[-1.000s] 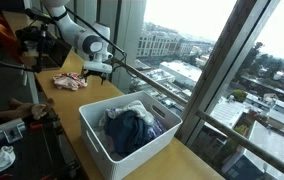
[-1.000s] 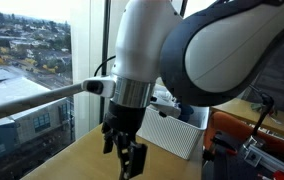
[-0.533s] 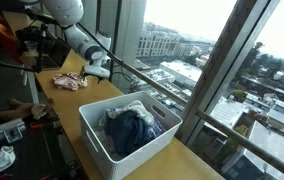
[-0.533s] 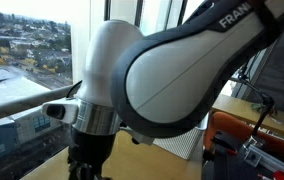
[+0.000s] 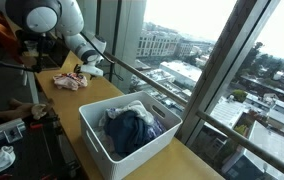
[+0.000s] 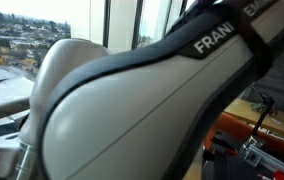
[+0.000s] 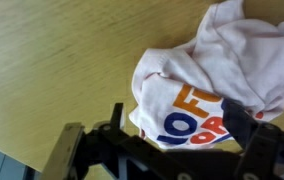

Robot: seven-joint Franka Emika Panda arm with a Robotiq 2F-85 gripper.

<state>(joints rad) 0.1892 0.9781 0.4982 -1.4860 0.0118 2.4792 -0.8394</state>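
A crumpled white shirt with orange and blue lettering (image 7: pixel 207 70) lies on the wooden table; it also shows in an exterior view (image 5: pixel 70 82). My gripper (image 7: pixel 182 130) is open and hangs just above the shirt's printed edge, one finger on each side of it. In an exterior view the gripper (image 5: pixel 84 68) is right over the shirt at the far end of the table. I cannot tell whether the fingers touch the cloth. The arm's body (image 6: pixel 132 110) fills almost all of an exterior view and the gripper is outside that view.
A white plastic bin (image 5: pixel 100 143) stands nearer on the table, holding a dark blue garment (image 5: pixel 132 130) and a white one (image 5: pixel 130 104). A window rail (image 5: pixel 157 88) runs along the table's edge. Black equipment (image 6: pixel 257 140) stands beside the table.
The arm has swung away from the bin toward the far end of the table and come down over the shirt. It now blocks almost all of one exterior view.
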